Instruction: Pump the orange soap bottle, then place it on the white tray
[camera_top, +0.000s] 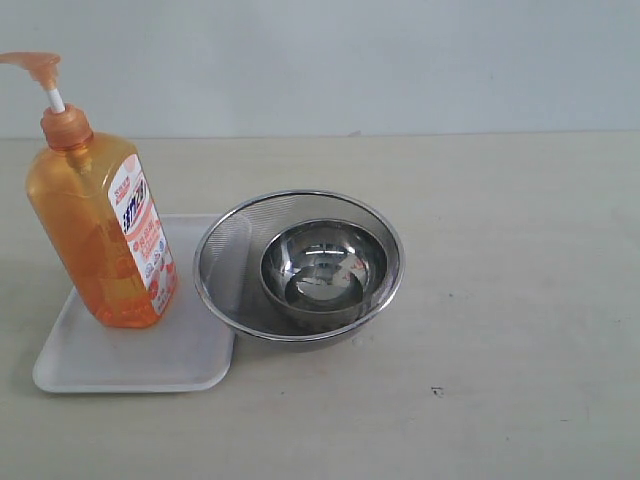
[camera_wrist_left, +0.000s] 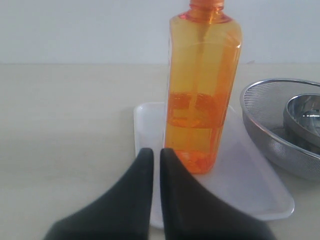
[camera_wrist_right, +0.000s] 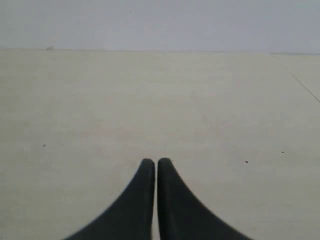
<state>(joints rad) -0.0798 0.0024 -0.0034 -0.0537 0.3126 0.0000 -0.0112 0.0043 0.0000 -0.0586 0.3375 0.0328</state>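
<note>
The pale beige tabletop (camera_top: 520, 330) fills most of the exterior view, bare on its right half apart from a small dark speck. On the left side lies the white tray (camera_top: 130, 365), flat on the surface. A round steel mesh strainer (camera_top: 225, 260) sits just beside it, its rim overlapping the tray's right edge. The orange soap bottle (camera_top: 95, 240) stands upright on the tray, label facing the strainer, with liquid filling roughly its lower half. A steel bowl (camera_top: 290, 255) rests inside the strainer. The tip of the pump nozzle is cut off by the exterior view's edge, and the left wrist view loses the whole pump head. The left end effector (camera_wrist_left: 156, 151) is closed and empty, hanging well above the tabletop and away from the bottle. The right end effector (camera_wrist_right: 155, 161) is closed too, over bare tabletop; neither arm shows in the exterior view
</note>
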